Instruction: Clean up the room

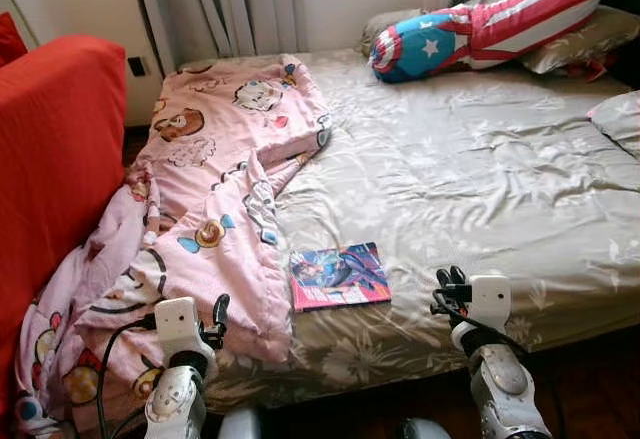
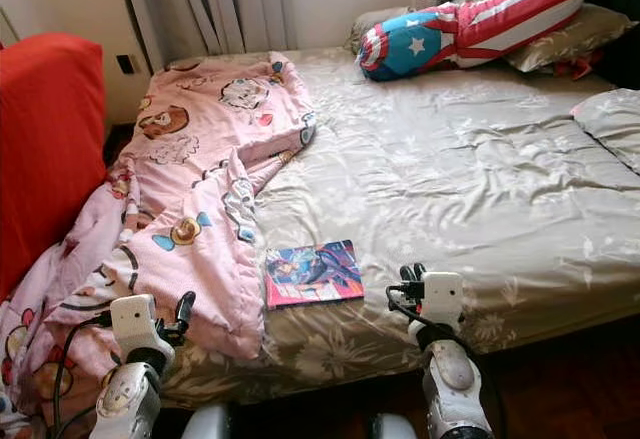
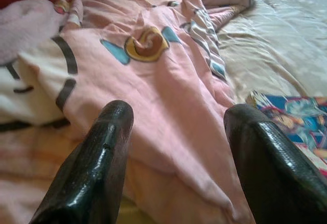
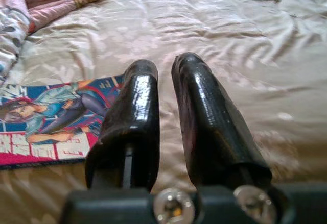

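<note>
Just ahead of my left gripper [image 3: 176,147], fingers spread wide, lies the pink blanket [image 1: 215,209], draped over the bed's [image 1: 480,179] edge. My right gripper [image 4: 166,106] hovers with fingers nearly together, the comic book [image 1: 338,275] lying between both grippers.

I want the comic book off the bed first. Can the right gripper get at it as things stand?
Probably yes. The comic book lies flat and uncovered on the sheet beside the pink blanket; the right gripper, fingers nearly together, hovers beside it with nothing between.
</note>
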`<state>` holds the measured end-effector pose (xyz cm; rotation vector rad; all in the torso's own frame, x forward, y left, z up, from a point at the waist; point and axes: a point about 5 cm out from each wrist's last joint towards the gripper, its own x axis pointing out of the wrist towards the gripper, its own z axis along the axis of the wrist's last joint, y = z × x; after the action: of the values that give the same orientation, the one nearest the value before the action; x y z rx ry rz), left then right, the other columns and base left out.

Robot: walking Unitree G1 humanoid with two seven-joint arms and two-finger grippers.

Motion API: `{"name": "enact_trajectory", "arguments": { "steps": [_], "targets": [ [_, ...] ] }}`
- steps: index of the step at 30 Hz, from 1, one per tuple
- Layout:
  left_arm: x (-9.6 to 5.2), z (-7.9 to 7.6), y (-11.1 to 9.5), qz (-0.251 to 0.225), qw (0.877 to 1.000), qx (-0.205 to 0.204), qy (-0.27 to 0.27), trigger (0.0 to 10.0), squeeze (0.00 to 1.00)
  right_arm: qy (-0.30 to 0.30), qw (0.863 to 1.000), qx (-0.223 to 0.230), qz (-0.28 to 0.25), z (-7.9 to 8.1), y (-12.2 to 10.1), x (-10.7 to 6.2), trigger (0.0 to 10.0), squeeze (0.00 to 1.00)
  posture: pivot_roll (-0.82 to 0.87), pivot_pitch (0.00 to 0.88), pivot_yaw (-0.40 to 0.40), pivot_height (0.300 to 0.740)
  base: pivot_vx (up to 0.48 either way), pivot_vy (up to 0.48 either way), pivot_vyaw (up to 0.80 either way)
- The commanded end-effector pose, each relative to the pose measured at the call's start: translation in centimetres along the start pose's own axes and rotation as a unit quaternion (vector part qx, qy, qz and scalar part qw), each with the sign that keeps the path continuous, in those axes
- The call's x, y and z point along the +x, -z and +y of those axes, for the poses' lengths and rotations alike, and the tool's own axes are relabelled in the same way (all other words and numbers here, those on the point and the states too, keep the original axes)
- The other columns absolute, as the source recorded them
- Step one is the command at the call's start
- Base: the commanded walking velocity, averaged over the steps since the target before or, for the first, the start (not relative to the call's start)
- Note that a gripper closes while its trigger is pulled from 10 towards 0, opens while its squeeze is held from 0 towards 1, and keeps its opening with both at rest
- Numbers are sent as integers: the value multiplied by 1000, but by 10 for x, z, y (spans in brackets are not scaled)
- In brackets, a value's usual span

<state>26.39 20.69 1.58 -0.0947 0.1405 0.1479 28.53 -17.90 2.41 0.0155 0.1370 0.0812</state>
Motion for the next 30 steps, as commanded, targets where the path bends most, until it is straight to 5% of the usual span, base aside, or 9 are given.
{"name": "enact_trajectory", "arguments": {
  "steps": [1, 5, 30],
  "targets": [
    [1, -4, 0, 2, 1000, -4, 5, 10000, 0, 0, 1000, -10, 4, -4, 2, -3, 10000, 0, -160, 0, 20, 611, 289, 0, 800],
    [0, -6, 1, 4, 1000, -4, 8, 10000, 0, 7, 1000, 3, 8, -4, 5, -4, 10000, 0, -164, 0, 21, 611, 284, 0, 703],
    [-2, -1, -4, -5, 1000, 3, 9, 10000, 0, -7, 999, 10, 32, 4, 9, 0, 10000, 0, -128, 57, 15, 611, 22, 0, 0]
  ]
}}
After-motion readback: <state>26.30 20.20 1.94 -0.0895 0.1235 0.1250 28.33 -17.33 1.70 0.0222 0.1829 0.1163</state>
